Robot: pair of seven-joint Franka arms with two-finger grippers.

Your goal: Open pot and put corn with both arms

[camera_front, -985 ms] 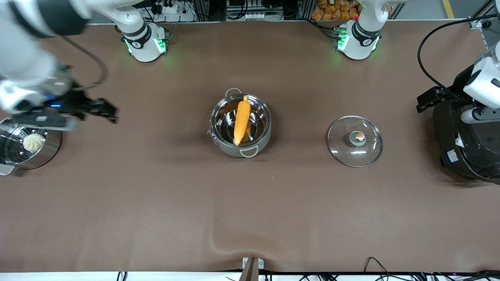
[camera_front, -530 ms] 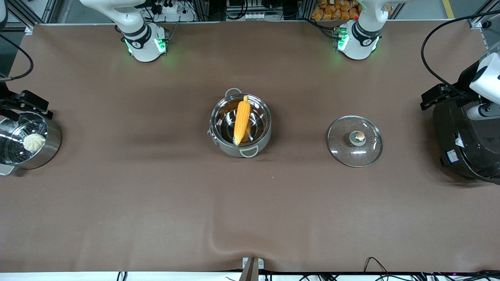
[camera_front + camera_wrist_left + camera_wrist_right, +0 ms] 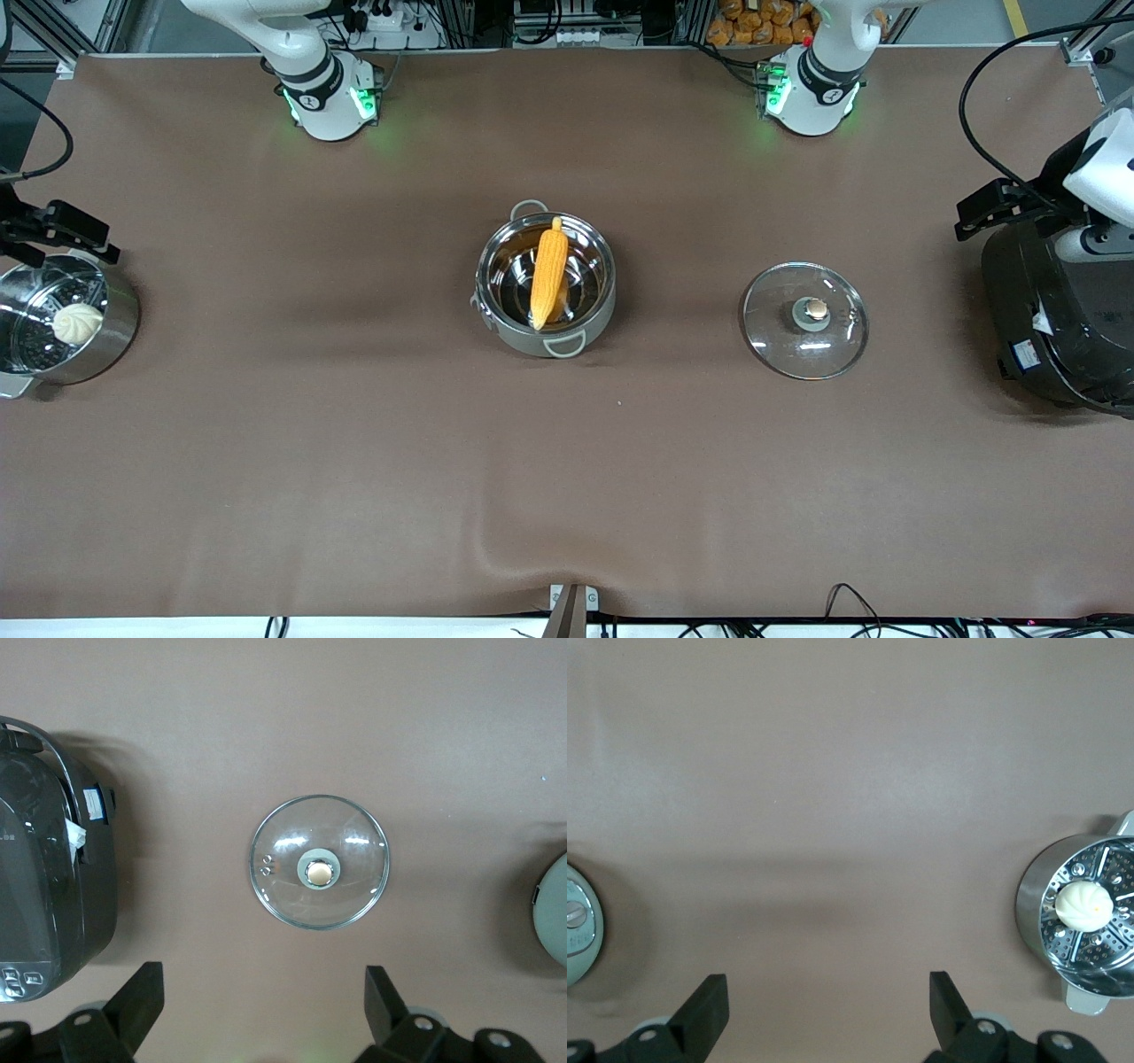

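The steel pot stands open at the table's middle. The yellow-orange corn lies in it, tip up on the rim near one handle. The glass lid with its copper knob lies flat on the table beside the pot, toward the left arm's end; it also shows in the left wrist view. My left gripper is open and empty, high over the black cooker's edge. My right gripper is open and empty, high by the steamer pot.
A steel steamer pot with a white bun stands at the right arm's end of the table. A large black cooker stands at the left arm's end. A brown cloth covers the table.
My right arm has swung away from over the table to the steamer pot's end and now holds still. My left gripper has drifted slightly. The pot, corn and lid have not moved.
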